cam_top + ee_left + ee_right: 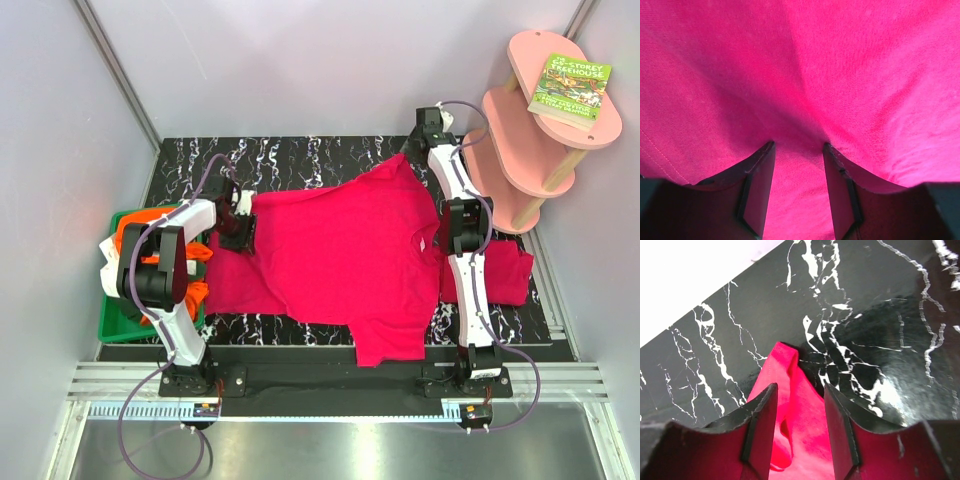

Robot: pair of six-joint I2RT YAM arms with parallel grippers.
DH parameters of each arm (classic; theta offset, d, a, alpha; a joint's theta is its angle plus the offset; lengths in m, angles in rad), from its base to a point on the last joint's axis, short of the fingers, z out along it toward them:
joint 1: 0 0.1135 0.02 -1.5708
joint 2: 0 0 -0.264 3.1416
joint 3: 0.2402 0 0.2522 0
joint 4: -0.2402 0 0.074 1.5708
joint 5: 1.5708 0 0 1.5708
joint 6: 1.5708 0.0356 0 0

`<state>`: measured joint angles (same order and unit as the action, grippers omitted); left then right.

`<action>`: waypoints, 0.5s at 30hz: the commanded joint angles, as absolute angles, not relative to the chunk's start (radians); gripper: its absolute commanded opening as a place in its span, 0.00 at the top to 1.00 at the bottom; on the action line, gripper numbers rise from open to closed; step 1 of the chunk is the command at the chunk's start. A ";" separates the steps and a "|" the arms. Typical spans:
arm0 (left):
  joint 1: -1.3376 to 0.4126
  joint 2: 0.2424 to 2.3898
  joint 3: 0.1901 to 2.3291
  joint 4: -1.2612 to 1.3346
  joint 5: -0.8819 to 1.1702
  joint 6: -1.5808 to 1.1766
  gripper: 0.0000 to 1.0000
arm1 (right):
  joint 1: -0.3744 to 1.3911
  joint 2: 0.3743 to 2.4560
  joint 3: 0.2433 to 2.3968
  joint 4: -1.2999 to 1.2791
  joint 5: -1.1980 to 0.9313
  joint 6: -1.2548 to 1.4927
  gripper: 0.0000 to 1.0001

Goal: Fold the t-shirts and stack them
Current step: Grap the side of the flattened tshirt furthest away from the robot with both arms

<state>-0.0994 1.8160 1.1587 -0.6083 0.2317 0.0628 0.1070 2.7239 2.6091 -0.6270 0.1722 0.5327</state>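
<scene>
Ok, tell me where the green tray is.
In the top view, the green tray sits at the table's left edge, beside the left arm, holding orange and white shirts.

The left arm bends from its base and reaches inward, its end effector point(240, 228) low, the fingers point(757, 187) part-way apart around a cloth fold. The right arm stretches straight toward the far edge, its end effector point(432, 122) likewise part-way open at the cloth

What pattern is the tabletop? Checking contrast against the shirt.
Black marble with white veins, clearest in the right wrist view.
</scene>
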 commanded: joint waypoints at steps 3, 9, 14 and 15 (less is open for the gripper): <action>-0.104 1.827 1.174 -0.601 0.256 0.074 0.51 | 0.112 2.767 2.658 -0.580 0.094 0.560 0.49; -0.104 1.830 1.172 -0.601 0.256 0.077 0.51 | 0.112 2.796 2.675 -0.575 0.058 0.584 0.50; -0.104 1.835 1.170 -0.601 0.256 0.081 0.51 | 0.112 2.798 2.661 -0.571 0.058 0.586 0.51; -0.104 1.835 1.170 -0.601 0.255 0.080 0.51 | 0.112 2.798 2.658 -0.572 0.060 0.586 0.52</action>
<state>-0.0994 1.8164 1.1587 -0.6079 0.2329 0.0639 0.1078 2.7846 2.6316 -0.5949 0.0834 0.5747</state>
